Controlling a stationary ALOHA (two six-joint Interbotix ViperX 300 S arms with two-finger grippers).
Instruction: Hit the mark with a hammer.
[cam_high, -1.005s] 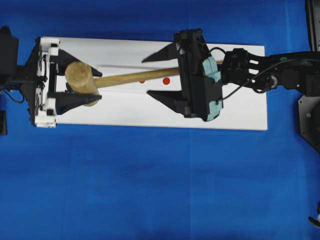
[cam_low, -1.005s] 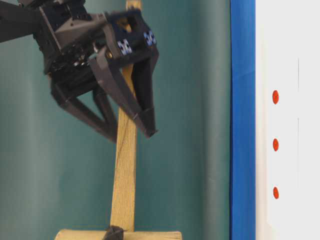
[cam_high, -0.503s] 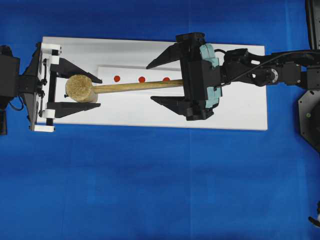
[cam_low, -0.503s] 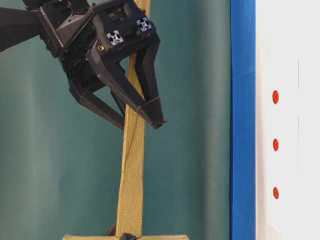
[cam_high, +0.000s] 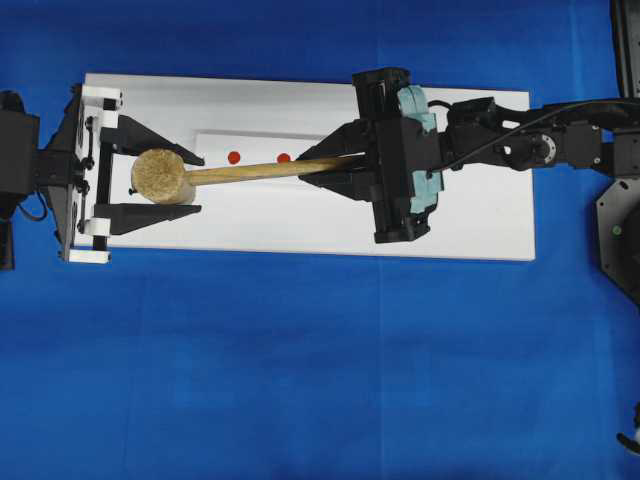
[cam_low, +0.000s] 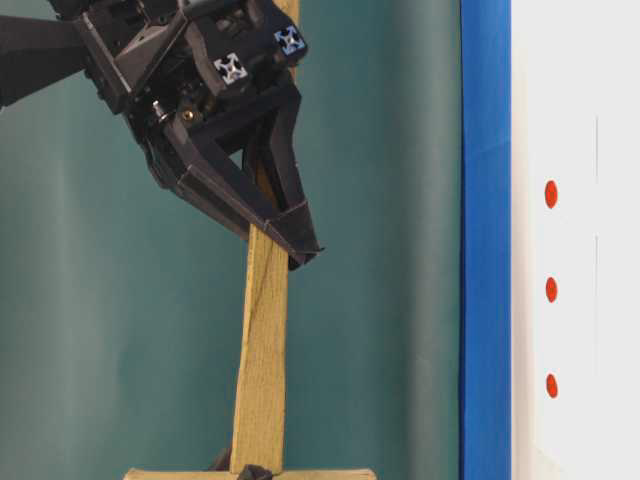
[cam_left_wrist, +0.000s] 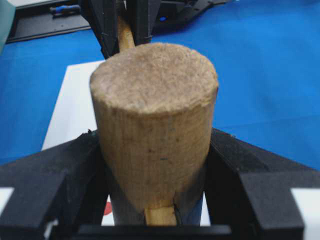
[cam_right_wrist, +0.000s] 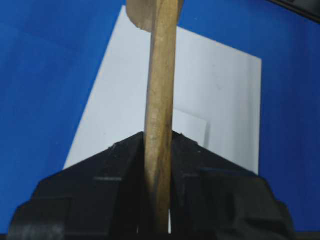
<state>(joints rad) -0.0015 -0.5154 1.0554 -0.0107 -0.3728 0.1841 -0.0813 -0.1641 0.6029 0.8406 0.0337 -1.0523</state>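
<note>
The hammer (cam_high: 160, 175) hangs above the white board (cam_high: 480, 220), held at both ends. My left gripper (cam_high: 198, 184) is shut on its thick cylindrical head (cam_left_wrist: 155, 110), one finger on each side. My right gripper (cam_high: 318, 165) is shut on the thin handle (cam_right_wrist: 160, 90), which runs straight between its jaws. Two red marks (cam_high: 233, 157) show beside the handle from overhead. From table level, three red marks (cam_low: 551, 289) show in a row on the board, and the handle (cam_low: 262, 370) and right gripper (cam_low: 290, 245) sit well off the board.
The board lies on a blue cloth (cam_high: 300, 380). A smaller white sheet (cam_high: 250, 140) on the board carries the marks. The right arm (cam_high: 540, 145) reaches in over the board's right end, and the left arm's base (cam_high: 20, 165) sits off its left end.
My right gripper's jaws, wide open either side of the handle before, have closed on it. The hammer has levelled from its earlier tilt, with the head still about as far from the board's left edge.
</note>
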